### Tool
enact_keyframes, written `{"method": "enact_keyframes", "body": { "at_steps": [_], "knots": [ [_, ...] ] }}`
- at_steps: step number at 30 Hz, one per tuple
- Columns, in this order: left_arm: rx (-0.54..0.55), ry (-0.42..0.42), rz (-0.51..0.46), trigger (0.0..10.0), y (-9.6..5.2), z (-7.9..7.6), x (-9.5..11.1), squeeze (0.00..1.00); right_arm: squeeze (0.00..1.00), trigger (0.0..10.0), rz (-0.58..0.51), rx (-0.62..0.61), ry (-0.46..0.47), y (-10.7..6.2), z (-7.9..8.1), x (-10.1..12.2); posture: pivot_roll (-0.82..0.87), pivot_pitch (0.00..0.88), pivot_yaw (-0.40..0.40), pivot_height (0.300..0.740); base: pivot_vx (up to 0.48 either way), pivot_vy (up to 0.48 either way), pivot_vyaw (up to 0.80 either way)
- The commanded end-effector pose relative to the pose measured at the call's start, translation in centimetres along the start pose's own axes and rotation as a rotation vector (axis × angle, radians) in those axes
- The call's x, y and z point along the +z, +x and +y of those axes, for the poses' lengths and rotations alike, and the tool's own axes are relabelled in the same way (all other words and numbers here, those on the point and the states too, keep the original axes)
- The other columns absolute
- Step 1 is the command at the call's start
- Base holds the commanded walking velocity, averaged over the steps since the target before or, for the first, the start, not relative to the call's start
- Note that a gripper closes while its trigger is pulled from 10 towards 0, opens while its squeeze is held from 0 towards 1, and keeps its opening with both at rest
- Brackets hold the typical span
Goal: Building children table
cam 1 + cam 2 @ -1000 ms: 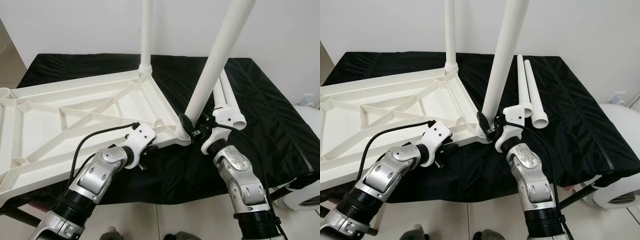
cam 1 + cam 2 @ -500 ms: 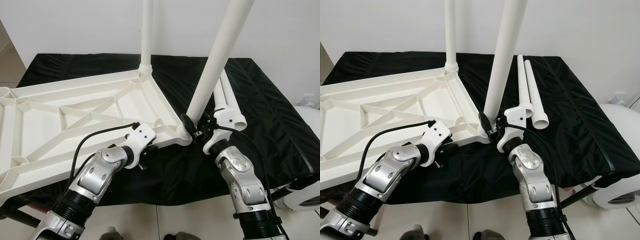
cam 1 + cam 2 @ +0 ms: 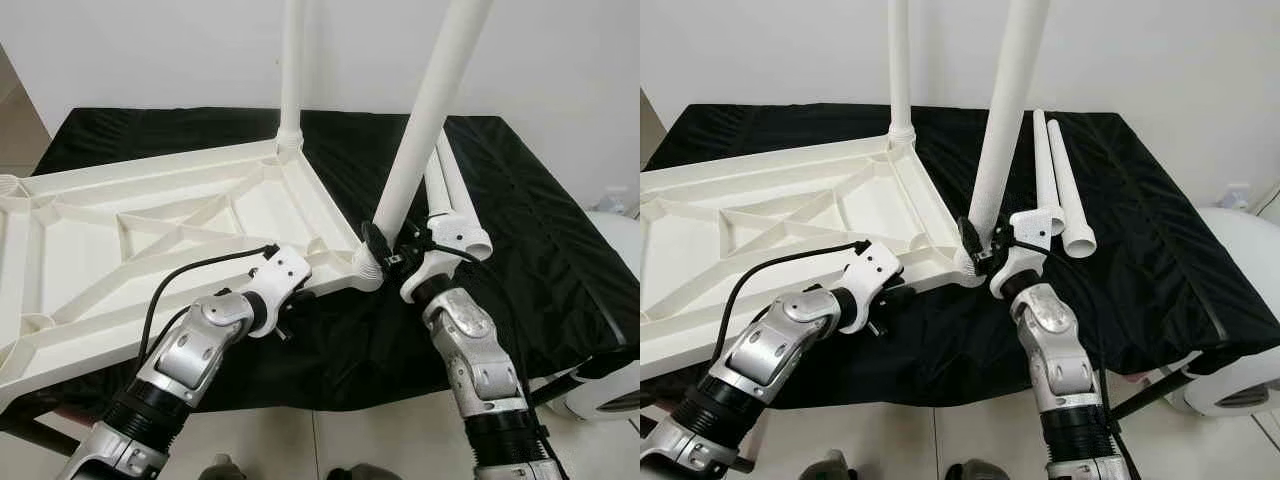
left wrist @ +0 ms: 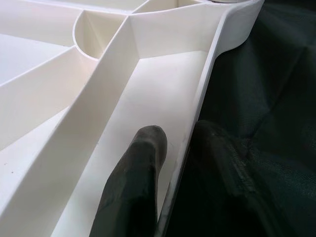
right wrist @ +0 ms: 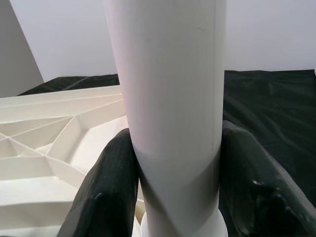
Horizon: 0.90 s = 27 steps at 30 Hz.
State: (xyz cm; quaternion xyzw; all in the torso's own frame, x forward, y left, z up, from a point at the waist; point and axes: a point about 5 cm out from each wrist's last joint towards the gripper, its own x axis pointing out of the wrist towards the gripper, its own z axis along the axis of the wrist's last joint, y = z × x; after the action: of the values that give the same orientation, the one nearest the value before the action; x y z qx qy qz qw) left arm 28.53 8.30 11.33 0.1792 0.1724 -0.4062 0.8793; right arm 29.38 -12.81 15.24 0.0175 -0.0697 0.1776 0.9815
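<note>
A white plastic table top point(image 3: 90, 250) lies upside down on a black-covered surface. One white leg point(image 3: 292, 70) stands upright in its far corner socket. A second leg point(image 3: 425, 110) stands in the near right corner socket point(image 3: 366, 268), leaning a little to the right. My right gripper point(image 3: 386, 252) is shut on this leg just above the socket, its fingers point(image 5: 111, 187) pressed on both sides. My left gripper point(image 4: 180, 140) is shut on the table top's near rim point(image 4: 207, 84), with one finger point(image 4: 138, 173) inside and the other outside against the cloth.
Two loose white legs point(image 3: 447, 185) lie side by side on the black cloth point(image 3: 540, 250), just behind my right gripper. A white rounded appliance point(image 3: 618, 260) stands off the right edge. A white wall rises behind, and tiled floor lies below the near edge.
The leg in my right gripper has swung closer to upright, and the gripper has shifted slightly with it. My left arm and the table top have stayed put.
</note>
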Motion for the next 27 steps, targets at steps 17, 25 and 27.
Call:
{"method": "enact_keyframes", "body": {
  "at_steps": [17,25,27],
  "knots": [
    [0.029,0.031,-0.017,10.0,-0.3,0.2,0.8,0.00,0.00,10.0,0.111,-0.043,0.045,-0.2,-0.6,-2.6,0.03,0.010,-0.050,0.740,0.000,0.000,0.00],
    [0.034,0.029,-0.024,10.0,-0.4,0.3,0.9,0.00,0.00,10.0,0.110,-0.030,0.017,-0.4,-0.6,-2.8,0.03,0.014,-0.052,0.740,0.000,0.000,0.00],
    [0.035,0.029,-0.025,10.0,-0.5,0.3,1.0,0.00,0.00,10.0,0.101,-0.014,-0.008,-0.4,-0.4,-2.8,0.03,0.014,-0.052,0.740,0.000,0.000,0.00]
  ]
}}
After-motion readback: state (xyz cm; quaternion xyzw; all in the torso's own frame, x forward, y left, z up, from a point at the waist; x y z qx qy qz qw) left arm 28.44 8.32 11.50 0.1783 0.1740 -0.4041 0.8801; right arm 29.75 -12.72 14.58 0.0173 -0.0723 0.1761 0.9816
